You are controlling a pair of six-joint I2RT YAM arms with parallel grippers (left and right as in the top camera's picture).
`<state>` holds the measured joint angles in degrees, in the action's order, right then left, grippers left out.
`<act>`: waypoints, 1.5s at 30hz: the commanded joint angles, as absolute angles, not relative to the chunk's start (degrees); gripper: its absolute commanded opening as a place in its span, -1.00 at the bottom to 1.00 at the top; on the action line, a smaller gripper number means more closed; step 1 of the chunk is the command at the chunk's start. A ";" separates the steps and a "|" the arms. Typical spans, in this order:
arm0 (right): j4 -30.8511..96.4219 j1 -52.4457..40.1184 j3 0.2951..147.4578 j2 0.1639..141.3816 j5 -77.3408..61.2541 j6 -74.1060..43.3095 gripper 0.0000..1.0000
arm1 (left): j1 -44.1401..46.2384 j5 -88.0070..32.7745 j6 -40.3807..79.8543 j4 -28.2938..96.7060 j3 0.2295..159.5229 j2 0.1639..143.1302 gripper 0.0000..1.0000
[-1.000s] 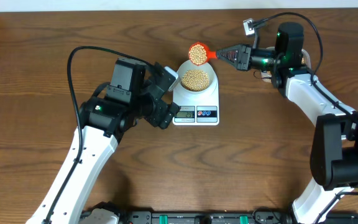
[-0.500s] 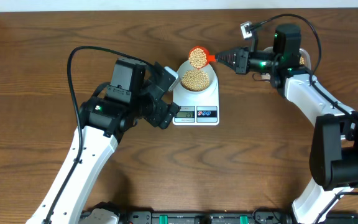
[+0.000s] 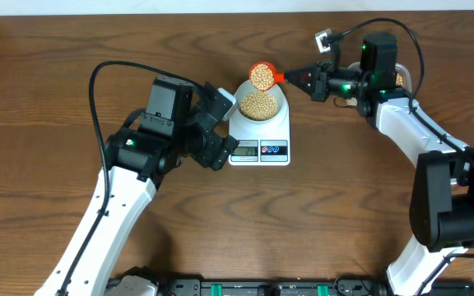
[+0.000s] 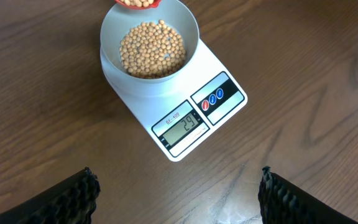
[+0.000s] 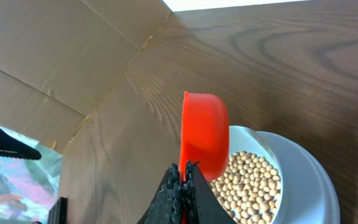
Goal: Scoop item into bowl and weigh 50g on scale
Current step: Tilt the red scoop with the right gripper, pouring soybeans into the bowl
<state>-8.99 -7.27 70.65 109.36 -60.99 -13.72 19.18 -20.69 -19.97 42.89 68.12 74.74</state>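
Note:
A pale bowl (image 3: 279, 100) holding tan beans (image 3: 259, 103) stands on the white scale (image 3: 259, 136). In the left wrist view the bowl (image 4: 188, 25) sits on the scale (image 4: 229, 74), whose display (image 4: 182, 127) reads 29. A red scoop (image 3: 261, 76) heaped with beans hangs over the bowl's far rim, and my right gripper (image 3: 293, 76) is shut on its handle. In the right wrist view the scoop (image 5: 205, 140) is tilted on edge above the beans (image 5: 247, 183), pinched in that gripper (image 5: 184, 171). My left gripper (image 3: 223, 129) stands open just left of the scale, and nothing lies between its fingers in its own view (image 4: 177, 180).
A cardboard flap (image 5: 61, 56) lies beyond the scoop in the right wrist view. A small white tag (image 3: 327, 38) on a cable hangs near the right arm. Bare wooden table (image 3: 344, 189) surrounds the scale.
My right gripper has stayed in about the same place, keeping the scoop over the bowl's far rim. The left arm has not moved.

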 commanded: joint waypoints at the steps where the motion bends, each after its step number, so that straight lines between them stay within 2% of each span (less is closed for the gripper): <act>1: -9.13 -7.60 70.43 109.84 -60.40 -10.72 -0.97 | 18.98 -20.99 -20.75 42.78 67.90 74.48 0.69; 45: -9.02 -8.23 70.43 109.84 -58.41 1.41 -0.97 | 18.98 -20.99 -20.75 42.81 67.90 74.48 0.69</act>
<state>-8.84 -7.49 70.65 109.36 -58.04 -0.93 19.18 -20.69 -19.97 42.89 68.12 74.74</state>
